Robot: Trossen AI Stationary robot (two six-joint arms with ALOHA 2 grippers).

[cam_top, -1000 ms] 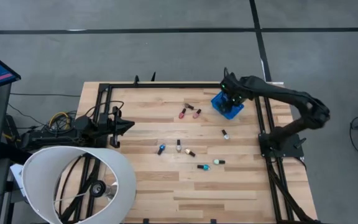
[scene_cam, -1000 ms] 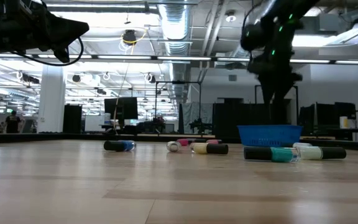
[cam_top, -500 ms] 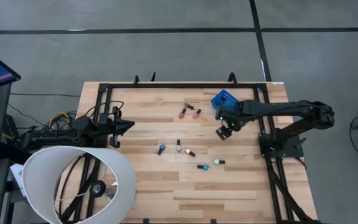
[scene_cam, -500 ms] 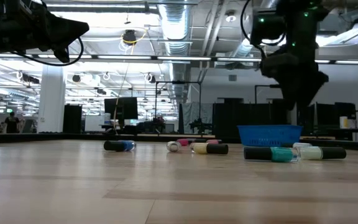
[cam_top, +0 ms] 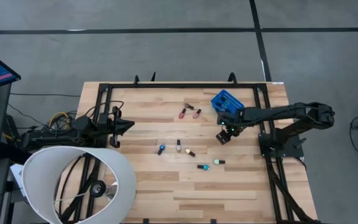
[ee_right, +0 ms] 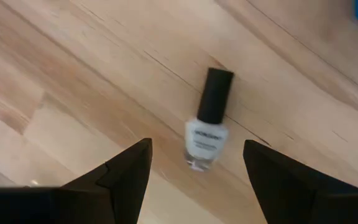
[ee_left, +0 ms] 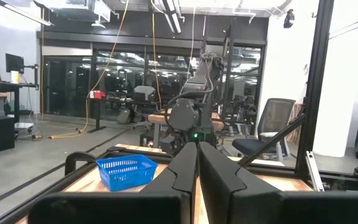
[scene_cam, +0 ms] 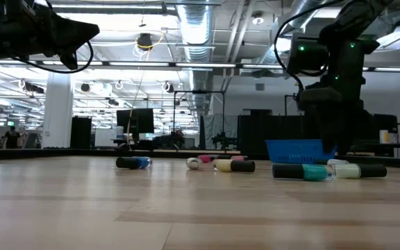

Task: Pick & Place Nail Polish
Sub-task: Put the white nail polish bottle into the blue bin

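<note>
A: Starting at the left, what shows of the left gripper (cam_top: 128, 125)?
B: It waits at the worktop's (cam_top: 142, 186) left edge, jaws pressed together in its wrist view. A white lamp shade (cam_top: 73, 183) hides the near-left corner from above.
A: And the bottles?
B: From above: two pink ones (cam_top: 189, 114) up the middle, a blue one (cam_top: 161, 149), a pale one (cam_top: 179, 146), a dark-capped one (cam_top: 190, 152), then a teal one (cam_top: 203, 167) and a white one (cam_top: 219, 162) nearer the front. The low view stacks them into one row, so depth is lost there.
A: The right gripper (cam_top: 224, 136)?
B: Low beside the bin (cam_top: 227, 103), jaws wide. From above it covers its target; only its wrist view shows the white bottle (ee_right: 206, 127), black cap, lying flat between the open fingers (ee_right: 126, 171), untouched.
</note>
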